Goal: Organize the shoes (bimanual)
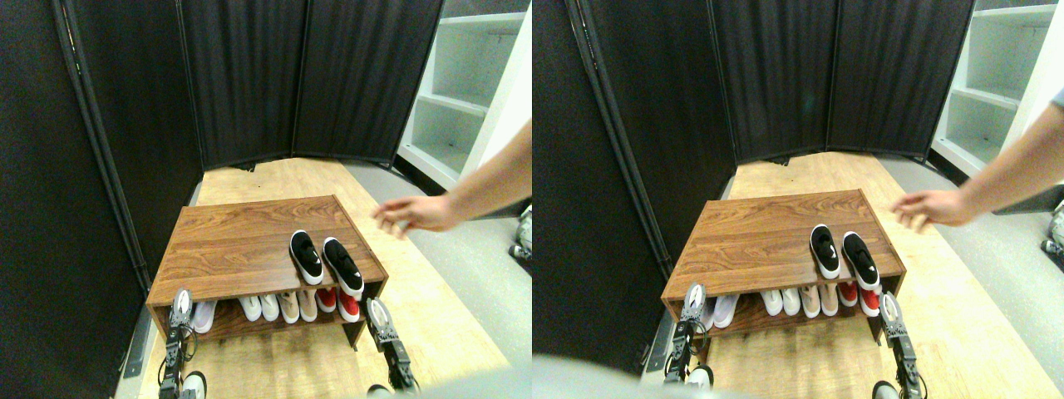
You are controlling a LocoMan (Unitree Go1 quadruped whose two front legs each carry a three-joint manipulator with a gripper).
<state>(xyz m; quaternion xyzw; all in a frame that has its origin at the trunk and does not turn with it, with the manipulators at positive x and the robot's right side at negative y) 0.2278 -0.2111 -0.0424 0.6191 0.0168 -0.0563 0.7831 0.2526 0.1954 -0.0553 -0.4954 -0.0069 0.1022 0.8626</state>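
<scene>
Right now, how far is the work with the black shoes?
Done: nothing clearly; both black shoes sit on top of the wooden rack, near its right front edge, slightly splayed. In hand: nothing; the left gripper and right gripper are low by the rack's front corners, touching no shoe. A person's hand hovers to the right. Left: all of the organizing.

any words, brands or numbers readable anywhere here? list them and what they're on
No readable text in this view.
Black shoes on top of the wooden rack: each has a white mark on the side, a shape, not letters.
White, beige and red pairs on the lower shelf: too small and blurred to show any label.
</scene>
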